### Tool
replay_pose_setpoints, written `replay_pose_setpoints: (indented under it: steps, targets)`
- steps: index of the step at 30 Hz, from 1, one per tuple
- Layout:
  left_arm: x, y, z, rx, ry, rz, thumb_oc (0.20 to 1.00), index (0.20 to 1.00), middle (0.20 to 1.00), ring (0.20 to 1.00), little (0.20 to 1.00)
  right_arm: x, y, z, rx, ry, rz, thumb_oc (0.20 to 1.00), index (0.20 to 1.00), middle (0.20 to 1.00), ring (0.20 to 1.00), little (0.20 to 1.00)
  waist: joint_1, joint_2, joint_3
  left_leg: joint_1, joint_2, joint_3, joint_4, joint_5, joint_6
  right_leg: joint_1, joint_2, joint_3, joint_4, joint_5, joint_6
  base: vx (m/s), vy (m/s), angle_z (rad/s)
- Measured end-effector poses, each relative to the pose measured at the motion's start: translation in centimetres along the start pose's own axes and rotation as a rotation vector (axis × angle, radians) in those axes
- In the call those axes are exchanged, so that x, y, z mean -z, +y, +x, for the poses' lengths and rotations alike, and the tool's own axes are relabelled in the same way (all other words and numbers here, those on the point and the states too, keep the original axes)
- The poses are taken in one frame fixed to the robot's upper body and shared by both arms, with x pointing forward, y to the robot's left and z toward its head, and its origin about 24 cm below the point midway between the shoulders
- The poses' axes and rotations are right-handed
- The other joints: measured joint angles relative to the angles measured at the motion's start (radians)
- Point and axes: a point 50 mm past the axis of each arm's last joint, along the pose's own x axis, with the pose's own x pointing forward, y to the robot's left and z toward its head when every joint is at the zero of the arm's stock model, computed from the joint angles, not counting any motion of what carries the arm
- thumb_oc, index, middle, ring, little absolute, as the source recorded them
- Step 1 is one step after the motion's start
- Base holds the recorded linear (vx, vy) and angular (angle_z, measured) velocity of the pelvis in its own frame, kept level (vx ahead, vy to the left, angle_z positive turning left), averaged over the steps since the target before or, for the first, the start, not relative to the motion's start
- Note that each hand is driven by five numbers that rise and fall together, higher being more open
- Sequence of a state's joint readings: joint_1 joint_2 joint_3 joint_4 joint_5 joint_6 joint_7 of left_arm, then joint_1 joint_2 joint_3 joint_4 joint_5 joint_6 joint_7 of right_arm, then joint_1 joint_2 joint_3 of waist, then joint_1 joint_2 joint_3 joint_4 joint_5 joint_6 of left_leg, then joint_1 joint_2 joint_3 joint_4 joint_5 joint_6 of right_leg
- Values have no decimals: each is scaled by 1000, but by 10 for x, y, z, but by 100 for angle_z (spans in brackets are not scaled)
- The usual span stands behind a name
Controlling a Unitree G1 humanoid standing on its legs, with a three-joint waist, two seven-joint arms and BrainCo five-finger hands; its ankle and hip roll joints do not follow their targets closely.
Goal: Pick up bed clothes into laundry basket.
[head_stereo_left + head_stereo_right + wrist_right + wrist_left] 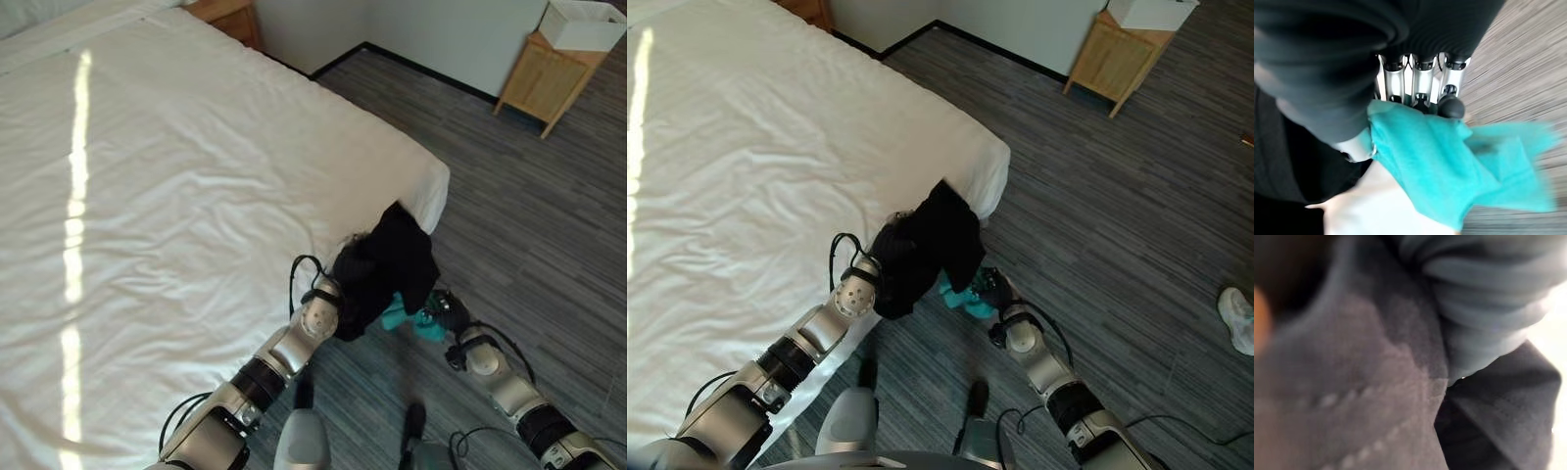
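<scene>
Beside bed (196, 176), right hand (1420, 88) pinches teal cloth (1449, 161).

- A big bed (176, 186) with a white sheet has a bright stripe of light (76, 166) on it.
- The floor (529, 215) is grey striped wood.
- A small wooden table (544, 78) stands by the pale wall (441, 34), with a white box (588, 24) on top.
- A white shoe (1239, 318) lies on the floor.

bed (147, 196): 1 | black garment (387, 264): 1 | teal cloth (1449, 166): 1 | nightstands (544, 83): 2
</scene>
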State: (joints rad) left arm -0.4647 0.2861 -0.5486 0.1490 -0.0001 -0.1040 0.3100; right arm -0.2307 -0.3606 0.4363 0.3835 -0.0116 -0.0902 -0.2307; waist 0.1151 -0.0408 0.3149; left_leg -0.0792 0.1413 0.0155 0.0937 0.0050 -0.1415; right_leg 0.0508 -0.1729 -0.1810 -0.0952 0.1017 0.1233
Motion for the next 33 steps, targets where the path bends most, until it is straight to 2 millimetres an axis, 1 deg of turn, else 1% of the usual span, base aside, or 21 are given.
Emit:
replay_pose_setpoints:
  steps: [2, 4, 7, 8, 9, 10, 11, 13, 16, 17, 18, 19, 20, 22, 24, 28, 29, 30, 31, 32, 33]
  targets:
    - [-8, 4, 3, -30, -41, -31, 200, 200, 200, 200, 200, -12, 11, 2, -19, -41, 58, 200, 200, 200, 200, 200, 11, -13, -8, -3, -4, -9, -7, 4, 4, -30, -4, -1, 55, -8, 10, 18, 40, 18]
    - [-5, 4, 2, -47, -24, -29, 200, 200, 200, 200, 200, -20, 19, 5, -41, -68, 57, 200, 200, 200, 200, 200, 31, -5, -20, -6, -3, -29, -11, 13, 16, -21, 2, -15, 52, -13, 17, -30, 35, 19]
    - [0, -9, 2, -9, 5, -20, 200, 200, 200, 200, 200, -21, 16, 7, -26, -78, 40, 200, 200, 200, 200, 200, 15, -2, -37, -44, -3, -42, -19, 41, 47, 31, -1, -118, -1, -8, 14, -55, 40, 86]
    - [1, -16, 2, 18, 0, 17, 200, 200, 200, 200, 200, -22, 12, 7, -5, -82, 31, 200, 200, 200, 200, 200, -7, 2, -49, -89, 23, 65, -1, 51, 107, 45, -1, -176, -5, -12, 17, 45, 109, 183]
    - [2, -27, 5, 53, 0, 64, 200, 200, 200, 200, 200, -22, 5, 8, 31, -90, 7, 200, 200, 200, 200, 200, -10, -8, -56, -104, 61, 238, 21, 24, 172, 55, -23, -251, -5, -23, 15, 157, 163, 185]
    - [3, -31, 4, 61, 0, 90, 200, 200, 200, 200, 200, -25, -1, 10, 53, -108, -31, 200, 200, 200, 200, 200, -14, 0, -62, -117, 80, 306, 36, 48, 193, 66, -32, -292, -5, -21, 24, 131, 156, 170]
    - [8, -31, 2, 66, 17, 143, 200, 200, 200, 200, 200, -34, -9, 14, 87, -142, -77, 200, 200, 200, 200, 200, -17, 13, -69, -121, 78, 339, 34, 69, 179, 87, -40, -341, -5, -26, 35, 170, 128, 118]
    - [17, -25, 1, 47, 53, 185, 200, 200, 200, 200, 200, -50, -16, 19, 135, -204, -94, 200, 200, 200, 200, 200, -15, 17, -77, -107, 40, 341, 29, 91, 134, 125, -68, -375, -3, -25, 36, 174, 129, 89]
    - [19, -16, 7, 18, 57, 249, 200, 200, 200, 200, 200, -61, -18, 24, 159, -237, -118, 200, 200, 200, 200, 200, -21, 24, -84, -93, 1, 333, 1, 93, 138, 115, -119, -430, 110, -34, 38, 194, 151, 67]
    - [21, -14, 7, 4, 61, 265, 200, 200, 200, 200, 200, -61, -15, 25, 158, -233, -133, 200, 200, 200, 200, 200, -30, 29, -85, -80, -10, 329, -12, 93, 147, 84, -154, -410, 229, -37, 40, 203, 183, 50]
    - [23, -14, 8, 6, 66, 285, 200, 200, 200, 200, 200, -58, -15, 24, 156, -222, -135, 200, 200, 200, 200, 200, -54, 49, -84, -47, -17, 312, -44, 85, 161, 14, -195, -332, 423, -64, 57, 164, 88, 66]
    - [22, -13, 9, 11, 50, 321, 200, 200, 200, 200, 200, -56, -13, 22, 158, -214, -127, 200, 200, 200, 200, 200, -83, 47, -87, -32, -33, 273, -73, 80, 173, -41, -183, -242, 515, -114, 89, 94, 14, 81]
    - [18, -12, 13, 4, 21, 360, 200, 200, 200, 200, 200, -55, -11, 20, 169, -213, -117, 200, 200, 200, 200, 200, -99, 43, -88, -19, -45, 249, -108, 91, 182, -92, -123, -108, 518, -183, 92, 84, -105, 92]
    - [10, -14, 19, 6, -34, 408, 200, 200, 200, 200, 200, -55, -12, 20, 198, -214, -114, 200, 200, 200, 200, 200, -120, 42, -88, -7, -78, 225, -153, 115, 192, -165, -57, -32, 421, -228, 42, 123, -105, 71]
    - [8, -20, 18, 20, -47, 406, 200, 200, 200, 200, 200, -48, -13, 17, 217, -190, -97, 200, 200, 200, 200, 200, -147, 37, -92, 4, -115, 173, -163, 116, 186, -136, -21, 25, 263, -161, 10, 210, -69, 82]
    - [11, -25, 12, 25, -30, 384, 200, 200, 200, 200, 200, -46, -14, 14, 216, -188, -102, 200, 200, 200, 200, 200, -128, 51, -104, 43, -87, 192, -182, 119, 165, -67, 20, 13, 171, -126, 5, 140, 0, -2]
    - [12, -32, 8, 39, -18, 356, 200, 200, 200, 200, 200, -45, -16, 14, 216, -186, -111, 200, 200, 200, 200, 200, -139, 59, -162, 83, -67, 190, -185, 102, 139, 25, 48, -4, 64, -102, -5, 123, 213, -2]
    - [19, -23, 3, 17, 32, 285, 200, 200, 200, 200, 200, -45, -15, 14, 160, -173, -62, 200, 200, 200, 200, 200, -143, 58, -173, 70, -70, 190, -179, 91, 137, 3, 52, 14, 79, -102, -6, 115, 440, -37]
    - [33, 10, -18, -131, 108, 122, 200, 200, 200, 200, 200, -51, -12, 9, 36, -193, 25, 200, 200, 200, 200, 200, -150, 59, -219, 11, -59, 212, -146, 69, 127, -84, 47, 46, 129, -119, -11, 77, 368, -59]
    - [42, 36, -31, -244, 150, 79, 200, 200, 200, 200, 200, -53, -14, 4, -3, -213, 54, 200, 200, 200, 200, 200, -157, 60, -232, -18, -50, 214, -137, 59, 126, -123, 53, 75, 160, -126, -8, 92, 371, -70]
    - [70, 93, -73, -424, 310, 115, 200, 200, 200, 200, 200, -49, -21, -5, -37, -214, 78, 200, 200, 200, 200, 200, -189, 46, -234, -9, -44, 236, -135, 68, 124, -133, 48, 44, 165, -125, -10, 84, 251, -52]
